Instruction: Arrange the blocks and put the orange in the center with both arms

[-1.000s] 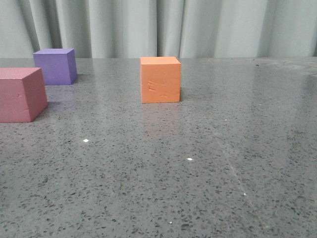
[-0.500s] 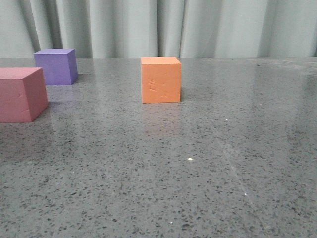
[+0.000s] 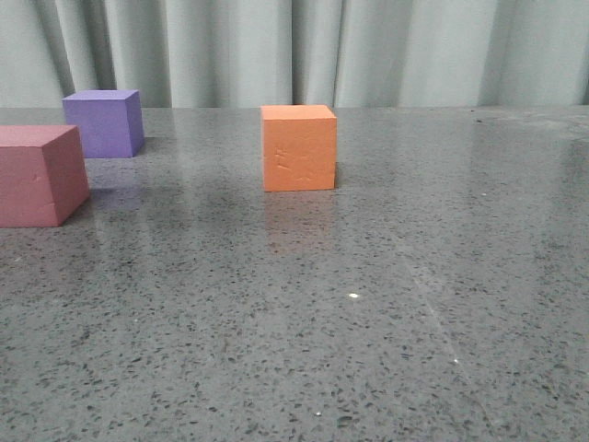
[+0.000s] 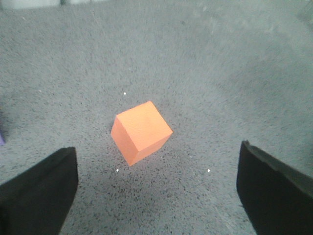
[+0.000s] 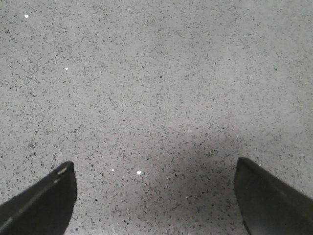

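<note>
The orange cube stands on the grey speckled table in the middle of the front view, scratch marks on its near face. The pink-red cube is at the left edge, the purple cube behind it. No gripper shows in the front view. In the left wrist view my left gripper is open and empty above the table, the orange cube lying ahead of the jaws and apart from them. My right gripper is open and empty over bare table.
A pale curtain hangs behind the table's far edge. The grey speckled table top stretches to the right and front of the cubes. A sliver of purple shows at the left wrist view's edge.
The cubes stay where they were. A bright light spot on the table left of centre has gone, and a faint shadow now lies over the table left of the orange cube.
</note>
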{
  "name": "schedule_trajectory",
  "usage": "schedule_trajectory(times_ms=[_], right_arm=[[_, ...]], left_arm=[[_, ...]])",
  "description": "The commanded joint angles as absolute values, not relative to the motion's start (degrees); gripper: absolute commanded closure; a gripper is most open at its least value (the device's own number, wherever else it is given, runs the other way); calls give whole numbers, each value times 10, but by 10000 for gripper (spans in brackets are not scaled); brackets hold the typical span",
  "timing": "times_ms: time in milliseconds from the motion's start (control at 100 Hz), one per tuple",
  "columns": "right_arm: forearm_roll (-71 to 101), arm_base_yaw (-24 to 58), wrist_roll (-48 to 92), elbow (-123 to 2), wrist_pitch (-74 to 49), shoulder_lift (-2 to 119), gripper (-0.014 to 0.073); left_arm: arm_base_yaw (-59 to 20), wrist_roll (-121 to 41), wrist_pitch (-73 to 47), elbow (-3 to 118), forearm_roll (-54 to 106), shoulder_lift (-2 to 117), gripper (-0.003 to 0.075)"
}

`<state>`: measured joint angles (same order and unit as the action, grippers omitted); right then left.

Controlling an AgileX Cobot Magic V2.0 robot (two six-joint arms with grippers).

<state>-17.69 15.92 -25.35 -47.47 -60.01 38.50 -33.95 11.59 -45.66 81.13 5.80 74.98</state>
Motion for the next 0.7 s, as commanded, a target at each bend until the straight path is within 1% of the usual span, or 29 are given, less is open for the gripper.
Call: schedule_trajectory(times_ms=[0, 90, 180, 310, 450, 560, 690], right_arm=[[-191, 156, -247, -488, -574, 383, -52], [-191, 156, -248, -488, -572, 383, -52], [-191, 156, -248, -488, -570, 383, -52], [-191, 156, -248, -488, -569, 383, -52], [-191, 156, -248, -488, -569, 383, -52], [-191, 156, -248, -488, -569, 383, -52], [-191, 156, -248, -488, -567, 383, -52]], left_arm=[[-387, 210, -410, 852, -47, 785, 102], [-425, 314, -422, 882, -157, 837, 102], [-450, 372, -430, 910, -215, 880, 102], [-466, 447, -439, 942, -248, 936, 102], [-468, 488, -457, 967, -279, 985, 102], [-468, 527, -476, 978, -312, 1005, 102], [-468, 572, -458, 978, -332, 1016, 102]])
